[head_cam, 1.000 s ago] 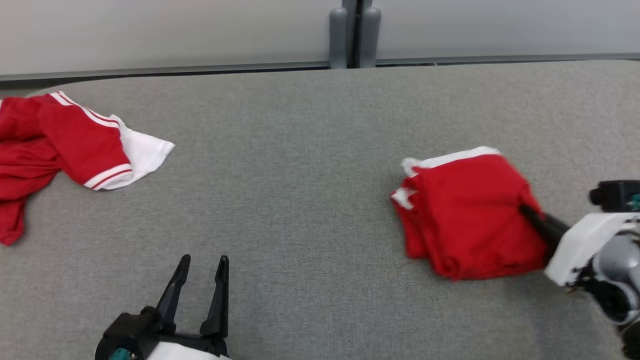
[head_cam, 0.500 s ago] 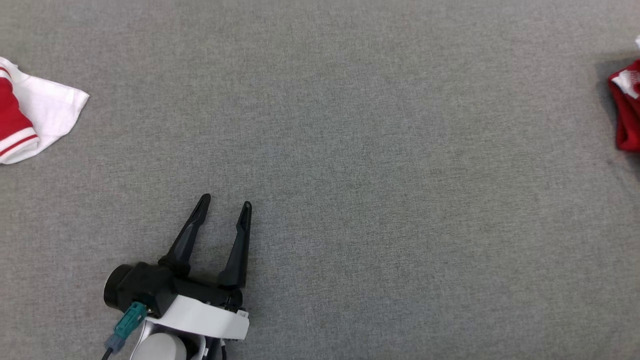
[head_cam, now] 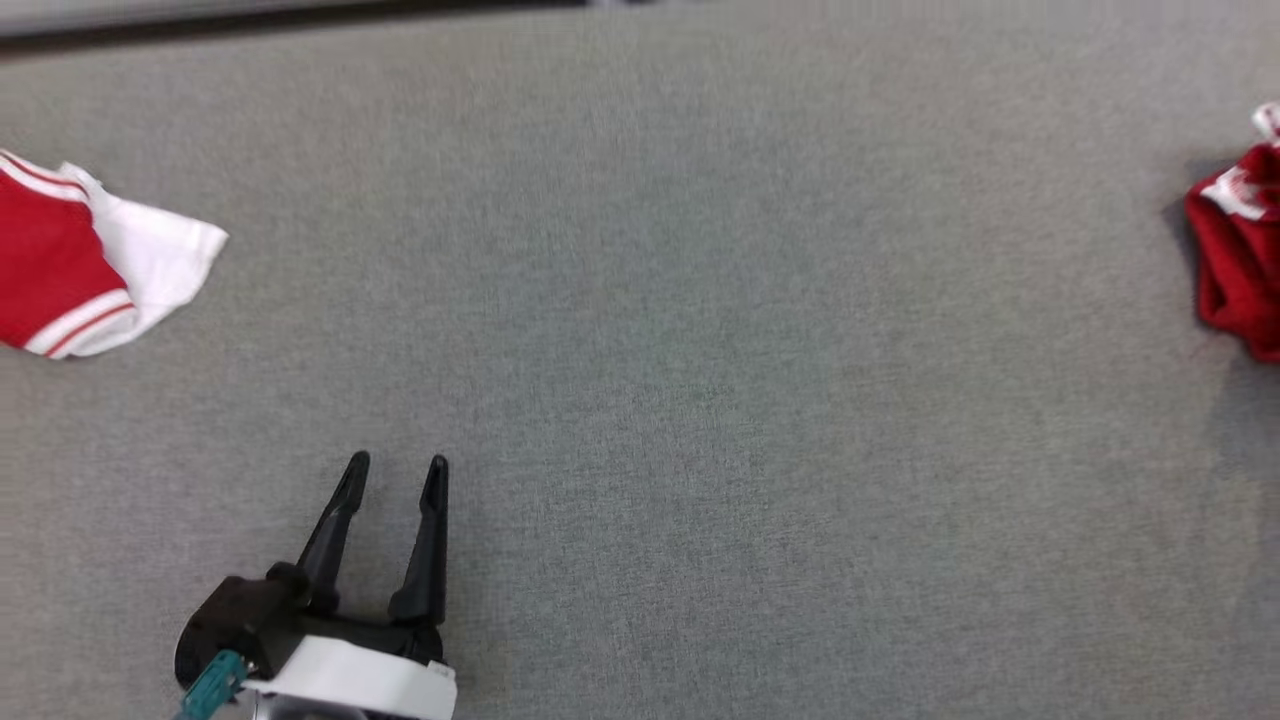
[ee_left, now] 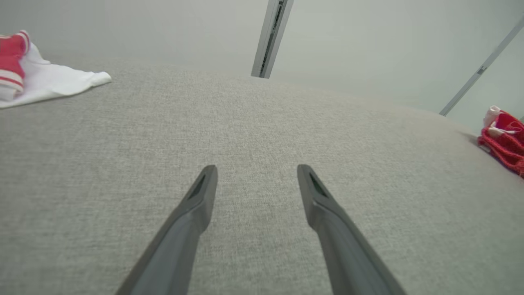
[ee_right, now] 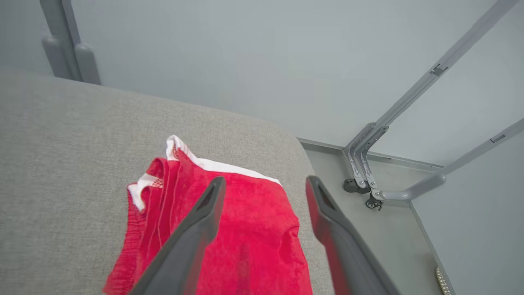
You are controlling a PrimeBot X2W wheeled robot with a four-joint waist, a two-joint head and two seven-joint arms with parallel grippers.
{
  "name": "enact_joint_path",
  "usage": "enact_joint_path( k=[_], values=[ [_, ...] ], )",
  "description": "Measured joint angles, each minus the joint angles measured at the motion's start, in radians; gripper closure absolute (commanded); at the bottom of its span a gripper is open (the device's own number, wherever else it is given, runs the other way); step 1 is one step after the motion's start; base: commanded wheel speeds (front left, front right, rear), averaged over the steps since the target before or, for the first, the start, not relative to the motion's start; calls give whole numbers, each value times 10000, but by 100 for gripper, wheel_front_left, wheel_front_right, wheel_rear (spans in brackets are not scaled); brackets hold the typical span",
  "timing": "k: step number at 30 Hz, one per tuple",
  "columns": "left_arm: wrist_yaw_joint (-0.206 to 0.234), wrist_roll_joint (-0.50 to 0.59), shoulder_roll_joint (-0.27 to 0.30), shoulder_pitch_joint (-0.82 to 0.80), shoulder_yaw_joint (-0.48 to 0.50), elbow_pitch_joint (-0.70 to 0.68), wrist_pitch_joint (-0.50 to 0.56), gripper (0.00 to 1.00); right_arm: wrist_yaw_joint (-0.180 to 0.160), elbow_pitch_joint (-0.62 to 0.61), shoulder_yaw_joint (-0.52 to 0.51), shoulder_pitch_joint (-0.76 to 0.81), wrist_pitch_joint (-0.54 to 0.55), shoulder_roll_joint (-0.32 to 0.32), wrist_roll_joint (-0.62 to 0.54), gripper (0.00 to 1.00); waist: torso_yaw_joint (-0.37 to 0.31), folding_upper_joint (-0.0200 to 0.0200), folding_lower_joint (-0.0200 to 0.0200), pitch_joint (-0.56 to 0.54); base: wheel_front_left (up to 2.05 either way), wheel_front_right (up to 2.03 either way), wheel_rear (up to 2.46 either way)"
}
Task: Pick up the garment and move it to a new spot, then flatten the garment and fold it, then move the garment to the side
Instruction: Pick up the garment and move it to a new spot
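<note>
Pointing forward, the fingers of the left gripper are held apart, low over the grey table. Fingers of the right gripper are parted above the folded red garment, laid near the table's right edge.

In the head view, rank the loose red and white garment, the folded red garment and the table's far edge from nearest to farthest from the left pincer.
From the left pincer:
1. loose red and white garment, ahead and off to its left.
2. table's far edge, straight ahead at the top.
3. folded red garment, right across the table at the right border.
</note>
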Motion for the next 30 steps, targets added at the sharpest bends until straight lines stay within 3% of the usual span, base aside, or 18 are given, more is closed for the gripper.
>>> enact_joint_path(
  k=[4, 8, 11, 18, 23, 30],
  values=[
    [105, -272, -12, 588, 247, 73, 0, 0, -2, -988, -545, 1190, -1216, 922, -493, 0, 32, 0, 0, -1009, 0, 0, 0],
    [148, -366, -10, 1543, 495, 270, 0, 0, -2, -2015, -1154, 3360, -2355, 2780, -1340, 0, 127, 0, 0, -2409, 0, 0, 0],
    [148, -362, -19, 1884, 606, 316, 0, 0, -2, -2591, -1651, 4598, -2711, 3985, -1429, 0, 245, 0, 0, -3189, 0, 0, 0],
    [146, -272, -12, 2125, 690, 382, -2, 0, -2, -3787, -2040, 6909, -2915, 5812, -2391, 0, 770, 0, 0, -4247, 0, 0, 0],
    [203, -322, -10, 2351, 844, 449, 0, 0, -2, -4637, -1964, 8209, -2928, 6378, -2963, 0, 1039, 0, 0, -4561, 0, 0, 0],
    [207, -374, -12, 2396, 842, 525, 0, 0, -2, -5028, -1933, 8666, -2928, 6537, -3101, 0, 983, 0, 0, -4594, 0, 0, 0]
  ],
)
